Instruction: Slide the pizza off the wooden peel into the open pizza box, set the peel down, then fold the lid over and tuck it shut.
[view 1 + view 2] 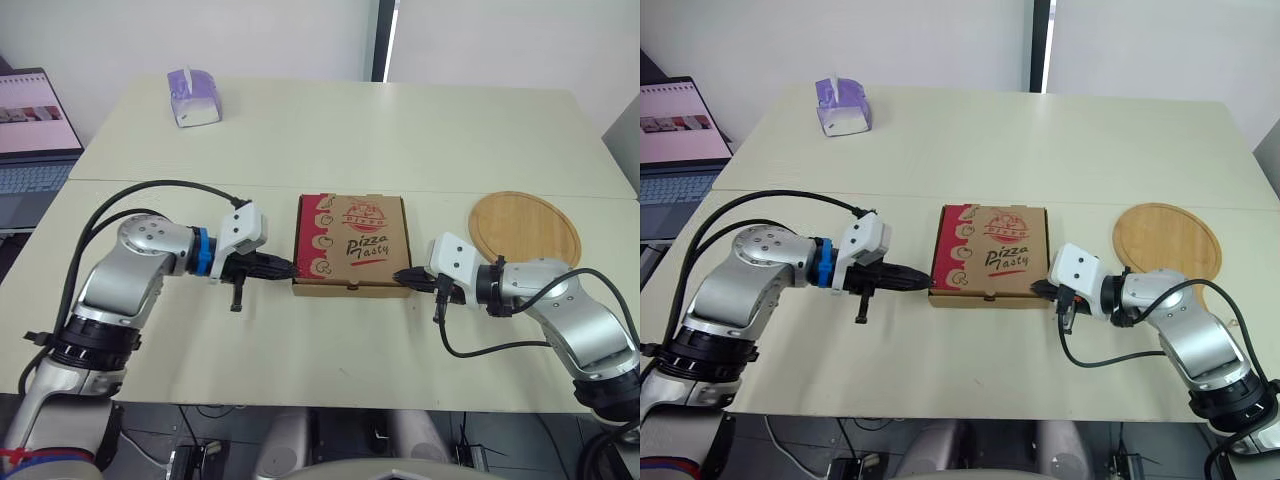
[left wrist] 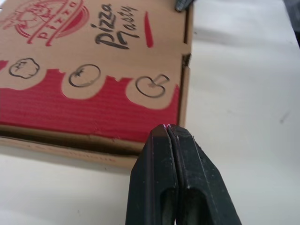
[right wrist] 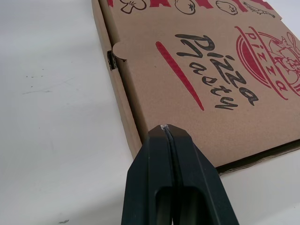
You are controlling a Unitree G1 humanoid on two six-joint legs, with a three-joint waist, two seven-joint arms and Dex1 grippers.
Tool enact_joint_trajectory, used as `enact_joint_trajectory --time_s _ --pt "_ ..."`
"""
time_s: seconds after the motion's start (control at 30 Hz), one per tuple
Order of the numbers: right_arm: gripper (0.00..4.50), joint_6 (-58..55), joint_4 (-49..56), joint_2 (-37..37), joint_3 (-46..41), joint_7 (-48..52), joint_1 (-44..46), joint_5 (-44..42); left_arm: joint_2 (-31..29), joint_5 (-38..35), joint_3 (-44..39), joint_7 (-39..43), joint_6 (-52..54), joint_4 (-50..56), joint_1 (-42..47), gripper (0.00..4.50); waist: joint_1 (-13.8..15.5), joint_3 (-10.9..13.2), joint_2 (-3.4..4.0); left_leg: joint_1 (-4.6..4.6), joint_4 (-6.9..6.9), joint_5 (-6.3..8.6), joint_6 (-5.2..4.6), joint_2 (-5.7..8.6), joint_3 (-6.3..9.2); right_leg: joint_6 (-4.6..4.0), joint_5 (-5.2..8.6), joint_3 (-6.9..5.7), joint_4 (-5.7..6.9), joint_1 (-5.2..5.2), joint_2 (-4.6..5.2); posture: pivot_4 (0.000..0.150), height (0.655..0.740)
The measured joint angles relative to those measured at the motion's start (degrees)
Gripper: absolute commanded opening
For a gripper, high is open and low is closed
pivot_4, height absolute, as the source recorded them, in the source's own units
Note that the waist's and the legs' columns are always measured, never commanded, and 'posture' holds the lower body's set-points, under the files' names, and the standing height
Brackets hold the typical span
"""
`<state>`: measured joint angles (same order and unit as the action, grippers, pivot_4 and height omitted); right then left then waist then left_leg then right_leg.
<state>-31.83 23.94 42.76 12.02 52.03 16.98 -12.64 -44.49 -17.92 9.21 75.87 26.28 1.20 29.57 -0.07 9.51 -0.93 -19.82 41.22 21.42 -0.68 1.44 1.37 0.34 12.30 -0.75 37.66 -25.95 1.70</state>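
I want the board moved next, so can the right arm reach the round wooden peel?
Probably yes. The round wooden peel lies bare near the right gripper, nothing between them. That gripper is shut and empty at a corner of the brown cardboard pizza box, so it must open first.

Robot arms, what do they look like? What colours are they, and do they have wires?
The left arm and right arm have smooth, rounded silver-grey shells. The left one wears a bright blue ring near its wrist. Each wrist carries a white boxy block, and the left gripper and right gripper each have two slim black fingers. Black cables loop along both arms.
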Motion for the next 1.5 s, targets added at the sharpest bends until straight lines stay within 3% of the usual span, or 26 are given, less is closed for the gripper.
enact_joint_trajectory --time_s 0.5,0.77,0.97,1.5 --pt "0.04 1.5 -0.5 -1.3 0.0 -0.9 -0.1 1.9 0.0 1.6 -1.1 -3.2 -2.6 -2.4 -3.6 0.0 0.0 -0.1 -0.01 0.04 0.0 0.0 0.01 0.0 0.0 0.0 0.0 0.01 0.0 0.01 0.0 0.15 0.7251" --pt "0.04 1.4 -2.3 -0.4 -10.8 -7.1 -4.5 1.8 1.1 2.4 -10.0 -16.7 -2.6 -5.0 -6.6 0.0 0.1 -0.1 -0.01 0.02 -0.05 0.0 0.01 0.01 0.0 0.0 0.0 0.02 -0.03 0.0 0.06 0.15 0.7251" --pt "0.04 1.5 -2.2 -0.1 -6.8 -5.6 -9.1 2.8 5.6 2.2 -6.1 -17.8 -0.5 -1.8 -12.0 0.0 0.1 -0.1 -0.02 0.02 -0.04 -0.01 0.02 0.01 -0.01 0.0 0.0 0.01 0.01 -0.01 0.08 0.15 0.7251" --pt "0.04 -1.2 2.1 0.3 -5.4 -3.2 -9.8 -0.4 7.3 2.6 -3.6 -17.7 -0.3 -1.1 -9.3 0.0 0.1 -0.1 -0.01 0.04 -0.04 -0.01 0.02 0.02 0.0 0.0 0.0 0.0 0.01 0.01 0.07 0.15 0.7251"
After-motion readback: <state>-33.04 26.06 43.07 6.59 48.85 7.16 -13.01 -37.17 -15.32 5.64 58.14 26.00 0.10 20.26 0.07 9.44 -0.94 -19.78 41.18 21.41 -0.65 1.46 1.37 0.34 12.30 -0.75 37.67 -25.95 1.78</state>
